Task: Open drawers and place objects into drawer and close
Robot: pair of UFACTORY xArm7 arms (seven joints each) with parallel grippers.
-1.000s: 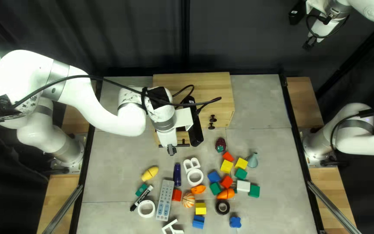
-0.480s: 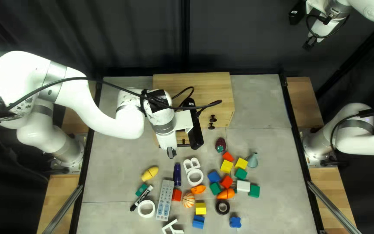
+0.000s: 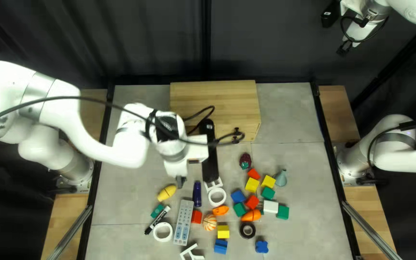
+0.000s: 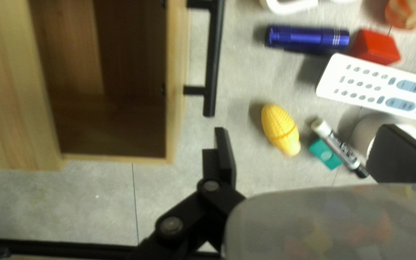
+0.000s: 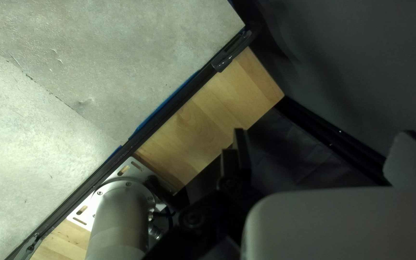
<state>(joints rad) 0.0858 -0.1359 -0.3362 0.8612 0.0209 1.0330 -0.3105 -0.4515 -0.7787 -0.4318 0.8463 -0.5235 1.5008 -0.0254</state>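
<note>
1. Since a sec ago, L gripper [image 3: 180,182] has shifted toward the near edge & own side, now just beside the yellow corn [image 3: 166,193]; R gripper [image 3: 344,49] hasn't budged.
2. Edges/room: drawer [image 4: 176,110] is pulled out, wood floor showing, black handle [image 4: 212,62] on its front; open gap btwn handle & corn. Bare gray tabletop [image 3: 285,113] runs btwn chest [image 3: 213,89] & right rail [image 3: 334,168], also btwn corn & left rail [image 3: 90,202].
3. Pose: L arm bends in over the table, wrist low in front of the chest, cable looped above (black bar beside it partly hides a white letter B [image 3: 213,185]). R arm's raised, crossing the view's top edge, well apart from the chest.
4. Claws: L has fingers spread wide, corn ahead of the gap; R also spread, nothing pinched.
5. Count, all on tabletop: 1 corn, 1 flashlight [image 3: 197,193], 1 remote [image 3: 183,222], 1 marker [image 3: 157,220], 3 yellow blocks [image 3: 252,185], 3 red blocks [image 3: 196,216], 2 white rings [image 3: 157,232], 1 black tape roll [image 3: 242,230], 1 striped ball [image 3: 210,222], 1 teal cone [image 3: 281,178]. Green ones overlap, can't be sure of qty.
</note>
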